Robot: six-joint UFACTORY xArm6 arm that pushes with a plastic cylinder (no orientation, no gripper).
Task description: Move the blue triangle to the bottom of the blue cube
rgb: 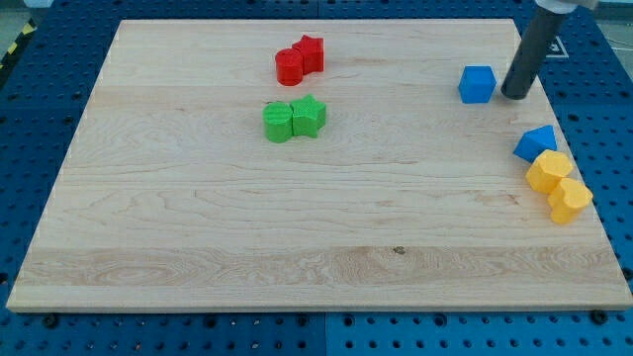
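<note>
The blue cube (477,84) sits on the wooden board at the view's upper right. The blue triangle (535,142) lies lower and to the right of it, near the board's right edge, touching the yellow blocks below it. My tip (514,96) is just right of the blue cube, a small gap apart, and above the blue triangle in the view. The dark rod rises from the tip to the view's top right.
Two yellow blocks (557,185) sit together at the right edge under the blue triangle. Two red blocks (299,61) touch each other at the top centre. Two green blocks (294,119) touch each other just below them. The wooden board (247,237) lies on a blue pegboard.
</note>
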